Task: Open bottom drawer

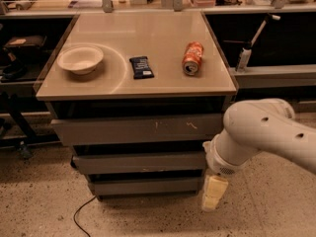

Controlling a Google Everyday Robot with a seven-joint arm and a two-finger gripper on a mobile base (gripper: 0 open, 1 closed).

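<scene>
The bottom drawer (145, 186) is the narrowest grey front, lowest of three on the cabinet, and it looks closed. Above it are the mid-sized front (138, 163) and the tallest front with white scratches (140, 130). My gripper (213, 193) hangs from the white arm (256, 132), pointing down just right of the bottom drawer's right end, close to the floor. It holds nothing that I can see.
On the cabinet top (148, 38) lie a white bowl (80, 59), a dark snack bar (141, 67) and an orange can (192, 58) on its side. A black cable (81, 214) runs on the speckled floor at front left. Shelving stands behind and at both sides.
</scene>
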